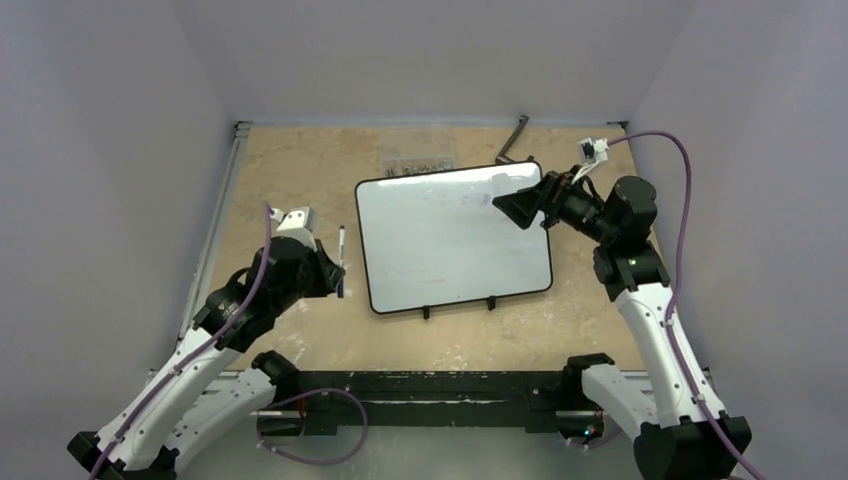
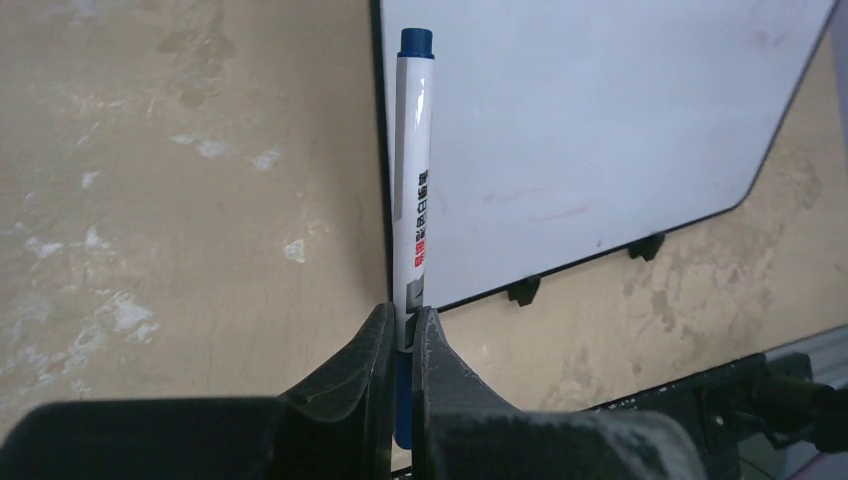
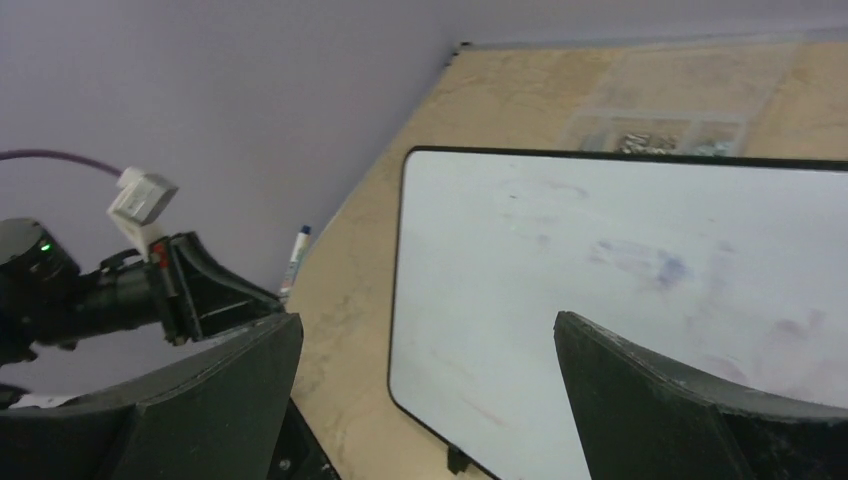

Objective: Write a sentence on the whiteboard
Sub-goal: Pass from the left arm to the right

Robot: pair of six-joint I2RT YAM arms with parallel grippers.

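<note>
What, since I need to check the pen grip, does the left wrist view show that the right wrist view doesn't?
Only left wrist: the left gripper shut on the marker, close up, its printed label facing the camera. Only right wrist: the right gripper wide open, and a clear parts box beyond the board. Both: the whiteboard, bare except faint smudges, and the marker.

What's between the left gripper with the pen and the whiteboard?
Nothing but a strip of bare tan tabletop separates the left gripper, shut on a white blue-capped marker, from the glossy white black-framed whiteboard; the top external view shows it.
</note>
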